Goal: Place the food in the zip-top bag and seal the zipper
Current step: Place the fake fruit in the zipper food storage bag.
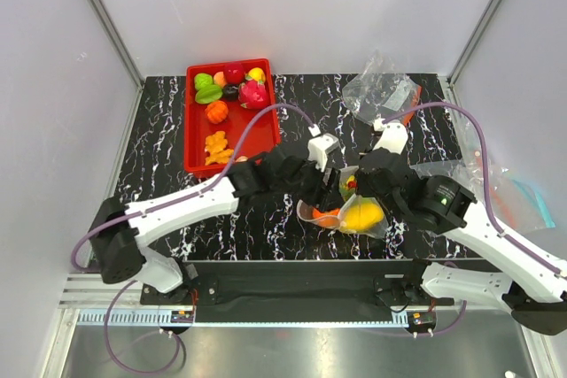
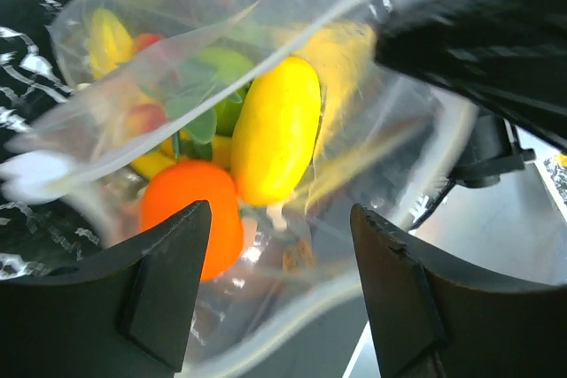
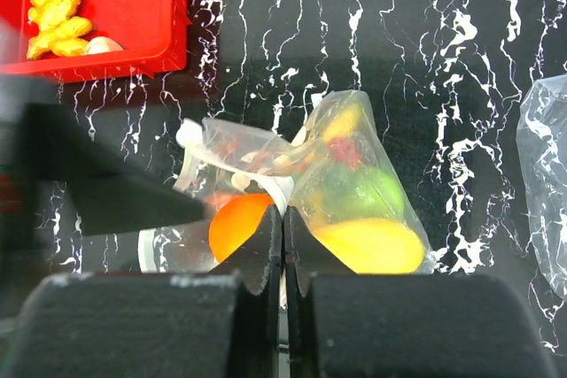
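In view: one zip-top bag of fruit, two other clear plastic bags, one round orange, one yellow oval fruit, one green apple, one red tray.

The table is black (white marble veining); the tray at 11 o'clock is red. The zip-top bag is clear, showing a round orange, yellow oval fruit and green apple.

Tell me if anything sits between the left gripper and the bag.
Nothing visible does. The open left gripper faces the bag directly, with the plastic close in front of it. The right gripper is shut on the bag from the other side, out of that path.
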Robot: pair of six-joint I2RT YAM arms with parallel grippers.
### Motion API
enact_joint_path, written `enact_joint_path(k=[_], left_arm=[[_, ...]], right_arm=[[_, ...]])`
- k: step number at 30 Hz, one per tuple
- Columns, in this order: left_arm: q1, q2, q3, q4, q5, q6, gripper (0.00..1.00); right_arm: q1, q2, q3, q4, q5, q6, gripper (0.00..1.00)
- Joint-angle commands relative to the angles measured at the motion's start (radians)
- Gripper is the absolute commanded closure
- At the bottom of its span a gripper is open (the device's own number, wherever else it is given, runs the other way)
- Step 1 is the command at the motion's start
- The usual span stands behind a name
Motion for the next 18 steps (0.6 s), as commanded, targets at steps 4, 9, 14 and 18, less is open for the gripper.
enact_joint_path(k=[4, 9, 14, 18], left_arm=[[0.005, -0.240, -0.031, -0.108, -0.169, 0.030, 0.31], [0.010, -0.300, -0.082, -0.195, -0.277, 0.022, 0.25], [0.033, -0.234, -0.146, -0.188, -0.239, 0.006, 0.25], [0.042, -0.178, -0.171, -0.119, -0.185, -0.013, 0.25]], right_arm=[[-0.004, -0.026, -0.014, 0.030, 0.032, 0.024, 1.00], [-0.004, -0.027, -0.026, 0.036, 0.032, 0.029, 1.00], [-0.004, -0.026, -0.025, 0.039, 0.031, 0.033, 1.00], [-0.004, -0.024, -0.026, 0.039, 0.025, 0.039, 1.00]])
